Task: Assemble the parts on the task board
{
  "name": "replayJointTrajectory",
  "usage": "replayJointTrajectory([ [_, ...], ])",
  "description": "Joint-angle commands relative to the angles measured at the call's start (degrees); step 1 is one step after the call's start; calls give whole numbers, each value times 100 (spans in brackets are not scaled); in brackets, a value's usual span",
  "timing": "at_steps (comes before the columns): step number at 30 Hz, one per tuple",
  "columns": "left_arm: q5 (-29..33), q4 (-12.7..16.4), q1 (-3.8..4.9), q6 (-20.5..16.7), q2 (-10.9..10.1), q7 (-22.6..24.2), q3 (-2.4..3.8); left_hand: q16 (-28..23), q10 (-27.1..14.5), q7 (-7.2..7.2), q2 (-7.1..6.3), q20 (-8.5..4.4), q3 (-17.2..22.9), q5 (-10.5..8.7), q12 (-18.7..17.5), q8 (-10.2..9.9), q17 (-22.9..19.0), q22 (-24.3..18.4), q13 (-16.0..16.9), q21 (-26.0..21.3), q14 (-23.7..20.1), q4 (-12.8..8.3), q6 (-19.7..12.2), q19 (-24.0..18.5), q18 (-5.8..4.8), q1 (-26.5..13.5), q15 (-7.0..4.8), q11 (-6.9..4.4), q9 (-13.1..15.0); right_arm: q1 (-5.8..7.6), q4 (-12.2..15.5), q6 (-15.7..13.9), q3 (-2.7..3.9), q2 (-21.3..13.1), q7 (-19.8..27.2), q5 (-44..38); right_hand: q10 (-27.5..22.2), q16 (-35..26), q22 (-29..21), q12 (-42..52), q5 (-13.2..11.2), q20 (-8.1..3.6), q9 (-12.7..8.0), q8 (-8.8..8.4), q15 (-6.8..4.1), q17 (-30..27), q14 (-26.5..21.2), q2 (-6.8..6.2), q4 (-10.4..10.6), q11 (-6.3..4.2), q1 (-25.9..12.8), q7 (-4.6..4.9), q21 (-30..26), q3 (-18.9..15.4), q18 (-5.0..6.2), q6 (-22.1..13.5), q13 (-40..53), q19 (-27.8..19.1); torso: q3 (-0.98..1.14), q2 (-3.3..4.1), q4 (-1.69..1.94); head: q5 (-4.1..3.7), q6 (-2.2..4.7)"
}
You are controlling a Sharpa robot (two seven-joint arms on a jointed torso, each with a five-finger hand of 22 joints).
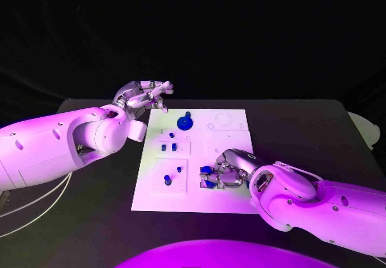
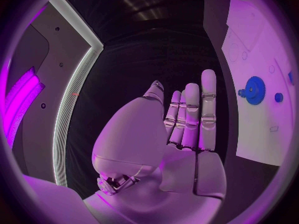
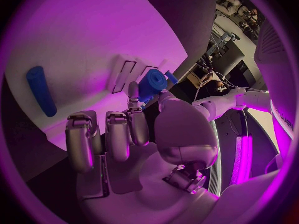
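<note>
Task board [image 1: 193, 195], a white plate, lies in the middle of the black tabletop [image 1: 305, 128], with small blue parts spread over it. A blue gear [image 1: 185, 121] sits near the board's far end, and the left wrist view shows the same gear [image 2: 254, 90] with its toothed rim on the white surface. Nearer the middle stand a small blue peg [image 1: 171, 134] and a pair of blue pieces [image 1: 168, 148] in a marked rectangle, and another blue peg [image 1: 167, 179] stands in the square outline toward the near left corner. The right robot hand [image 1: 227, 170] rests over the board's near right part, fingers curled around a blue part [image 1: 207, 170]; in the right wrist view that robot hand [image 3: 134, 134] pinches a short blue cylindrical part [image 3: 153, 81] between thumb and a fingertip, close above the white surface beside two slot outlines, while a long blue rod [image 3: 41, 90] lies flat on the board, well apart from it. The left robot hand [image 1: 145, 95] hovers beyond the board's far left corner, holding nothing; the left wrist view shows its fingers [image 2: 193, 115] straight and close together, palm bare.
</note>
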Motion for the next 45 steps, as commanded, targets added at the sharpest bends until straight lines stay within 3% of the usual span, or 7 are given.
replayJointTrajectory([
  [1, -5, 16, 6, 76, 8, 29, 4, -15, -56, 21, -42, -2, 19, 19, 38, 31, -10, 6, -7, 3, -51, 0, -14, -48, 81, -17, -8, -2, 0, 0, 2, 174, -1, 3, -84, -186, 148, 20, 1509, 27, -40, -34, -7, 0, -25, 995, 497, -30, 0, -35, -111, 29, 25, -77, -38, -32, 762, 589, 1, -1, -3, 3, 1],
  [10, -5, 13, 6, 77, 8, 28, 4, -13, -68, 21, -39, 0, 24, 18, 40, 33, -10, 7, -9, 3, -56, -1, -17, -53, 81, -17, -7, -1, -1, 0, -9, 62, -1, 13, -114, -307, 123, 8, 1509, -40, -530, -31, 5, 65, -19, 967, 490, 4, 2, -27, -360, 39, 25, -428, -38, -82, 743, 589, 0, 0, -2, 6, 8],
  [12, -5, 12, 6, 78, 8, 28, 4, -13, -70, 21, -39, 0, 25, 17, 40, 34, -10, 7, -9, 2, -57, -1, -18, -53, 81, -18, -6, -1, -1, 0, -16, 12, -1, 10, -126, -368, 81, -4, 1509, -131, -1000, -24, 4, 77, -8, 941, 484, -32, 8, -13, -720, 58, 25, -739, -38, -135, 694, 589, -1, 0, -9, 4, 10],
  [21, -5, 10, 6, 79, 5, 26, 4, -13, -70, 21, -39, 0, 25, 17, 40, 34, -10, 7, -9, 2, -57, -1, -18, -53, 81, -18, -6, -1, -1, 0, 55, -199, 0, -52, -111, -588, 48, -10, 1509, -200, -1049, -14, 1, 91, 2, 932, 481, -45, 4, 0, -816, 70, 25, -921, -38, -175, 658, 589, 6, 2, 0, -14, 8],
  [28, -5, 11, 5, 81, -4, 25, 3, -11, -77, 22, -38, 1, 27, 16, 43, 35, -10, 8, -10, 2, -61, -1, -22, -57, 81, -20, -5, 0, -1, 0, 324, -365, 1, -251, 217, -588, 119, 25, 1509, -78, -452, -23, -6, 163, -12, 1022, 501, 149, -153, -23, 475, 42, 25, -809, -38, -194, 762, 589, 8, 3, -4, 1, 3],
  [34, -5, 12, 5, 79, -12, 23, 3, -11, -77, 22, -38, 1, 27, 16, 43, 35, -10, 8, -10, 2, -61, -1, -22, -57, 81, -20, -5, 0, -1, 3, 458, -332, 2, -385, 351, -455, 63, 21, 1509, -191, -429, -18, -81, 108, -6, 1017, 498, 36, -86, -7, 1418, 73, 25, -752, -38, -296, 712, 589, 3, -5, -19, 2, -5],
  [45, -6, -6, 4, 82, 1, 18, 1, -11, -77, 22, -38, 1, 27, 16, 43, 35, -10, 8, -10, 2, -61, -1, -22, -57, 81, -20, -5, 0, -1, 1, 412, -142, -2, -341, 434, -249, 85, 26, 1509, -141, -416, -12, -86, 120, 3, 1029, 501, 2, -45, -3, 1548, 67, 25, -769, -38, -269, 748, 589, -3, -3, 10, -15, 6],
])
